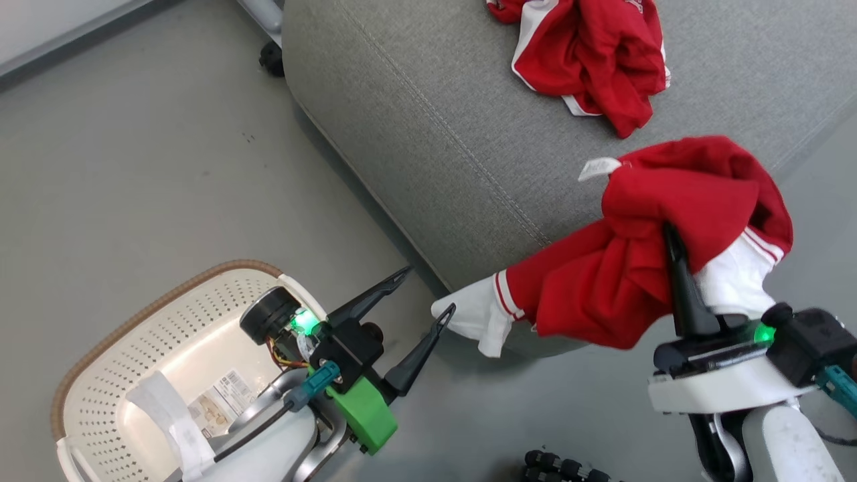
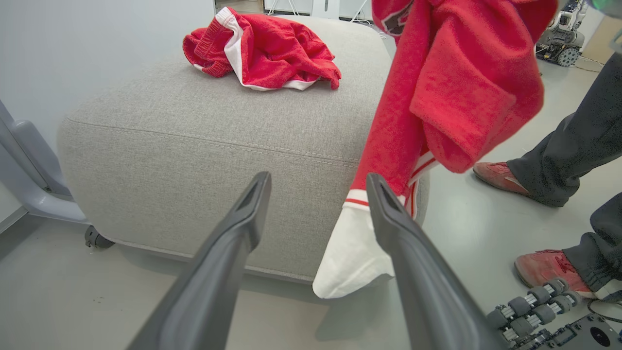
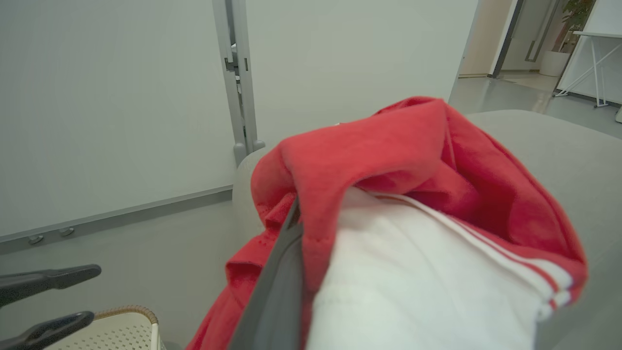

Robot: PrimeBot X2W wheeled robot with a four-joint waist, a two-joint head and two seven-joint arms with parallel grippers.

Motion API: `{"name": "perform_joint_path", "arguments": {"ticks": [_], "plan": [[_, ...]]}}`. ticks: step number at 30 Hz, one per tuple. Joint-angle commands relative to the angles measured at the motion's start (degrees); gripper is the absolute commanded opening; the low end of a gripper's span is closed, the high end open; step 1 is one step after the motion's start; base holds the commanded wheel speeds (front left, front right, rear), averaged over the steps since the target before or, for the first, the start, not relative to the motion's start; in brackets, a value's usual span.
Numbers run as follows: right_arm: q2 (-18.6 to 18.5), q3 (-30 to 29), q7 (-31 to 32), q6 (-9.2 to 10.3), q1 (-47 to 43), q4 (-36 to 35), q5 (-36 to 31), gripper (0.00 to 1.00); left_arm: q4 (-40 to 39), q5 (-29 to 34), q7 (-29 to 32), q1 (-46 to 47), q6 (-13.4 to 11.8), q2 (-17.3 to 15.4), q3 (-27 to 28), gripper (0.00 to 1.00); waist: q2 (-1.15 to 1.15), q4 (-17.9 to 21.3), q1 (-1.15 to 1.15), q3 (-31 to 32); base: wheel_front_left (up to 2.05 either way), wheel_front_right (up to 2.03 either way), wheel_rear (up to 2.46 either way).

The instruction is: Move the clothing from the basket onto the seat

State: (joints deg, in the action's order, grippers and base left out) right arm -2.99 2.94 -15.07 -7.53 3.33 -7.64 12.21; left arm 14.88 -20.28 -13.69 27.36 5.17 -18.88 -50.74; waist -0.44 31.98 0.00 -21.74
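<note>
Clothing point(image 1: 602, 281) clamped in R hand point(image 1: 671, 244), hanging.

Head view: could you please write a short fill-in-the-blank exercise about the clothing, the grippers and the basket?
1. The right gripper holds a hanging garment, red with ____ panels.
2. The left gripper has its fingers ____ and holds nothing.
3. The other garment lies crumpled ____ the seat.
4. The basket stands nearer the ____ gripper.
Missing words: white; open; on; left.
</note>
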Motion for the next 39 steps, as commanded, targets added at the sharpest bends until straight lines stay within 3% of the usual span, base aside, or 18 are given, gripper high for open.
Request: {"name": "perform_joint_path", "arguments": {"ticks": [1,7,11,16,21,26,31,32,33,34,39], "plan": [[0.14,-0.03,-0.14,0.08,3.02,-0.86,-0.17,0.0,0.33,0.84,-0.36,1.1,0.34,-0.84,-0.32,1.0,0.44,0.66,0.0,-4.31,0.0,0.0,0.0],[-0.89,-3.02,-0.15,0.08,17.04,-2.69,-0.62,0.0,-0.38,2.09,0.22,2.39,0.07,-2.46,-0.79,1.0,0.44,0.26,0.0,-9.89,0.0,0.0,0.0],[-5.03,-7.22,-0.15,0.08,28.96,-1.65,1.89,0.0,-3.28,2.77,1.91,3.11,-0.84,-5.22,0.0,1.0,0.44,-0.33,0.0,-14.51,0.0,0.0,0.0],[-11.88,-14.05,-0.13,0.08,41.09,3.37,2.58,0.0,-9.12,4.21,5.0,4.66,-1.81,-8.51,0.65,1.0,0.44,-4.19,0.0,-20.0,0.0,0.0,0.0],[-17.0,-18.21,-0.12,0.08,45.84,10.95,2.64,0.0,-14.31,4.82,6.98,6.18,-3.09,-9.72,1.71,1.0,0.44,-8.08,0.0,-24.37,0.0,0.0,0.0],[-17.46,-19.19,-0.13,0.08,44.76,20.65,2.04,0.0,-16.96,4.31,6.52,6.88,-3.97,-8.91,2.39,1.0,0.44,-10.7,0.0,-26.26,0.0,0.0,0.0],[-14.1,-22.18,-0.13,0.08,43.17,24.84,1.51,0.0,-17.12,3.9,5.41,7.1,-4.43,-8.57,2.85,1.0,0.44,-11.83,0.0,-26.53,0.0,0.0,0.0],[-13.64,-23.05,-0.13,0.08,42.8,25.05,1.25,0.19,-16.85,3.71,5.22,7.14,-4.61,-8.4,2.95,1.0,0.44,-12.03,0.0,-26.36,0.0,0.0,0.0],[-13.2,-23.99,-0.14,0.08,42.65,25.22,1.01,0.47,-16.64,3.57,5.0,7.18,-4.71,-8.25,3.05,1.0,0.44,-12.15,0.0,-26.14,0.0,0.0,0.0],[-12.27,-25.74,-0.14,0.08,42.48,24.38,0.11,1.0,-16.26,3.44,4.86,7.18,-5.17,-8.04,3.31,1.0,0.44,-12.25,0.0,-25.81,0.0,0.0,0.0],[-5.66,-31.99,-0.13,0.08,37.72,20.23,-5.05,1.0,-14.06,1.63,2.16,6.63,-5.43,-5.46,3.58,1.0,0.44,-13.45,0.0,-22.18,0.0,0.0,0.0]]}}
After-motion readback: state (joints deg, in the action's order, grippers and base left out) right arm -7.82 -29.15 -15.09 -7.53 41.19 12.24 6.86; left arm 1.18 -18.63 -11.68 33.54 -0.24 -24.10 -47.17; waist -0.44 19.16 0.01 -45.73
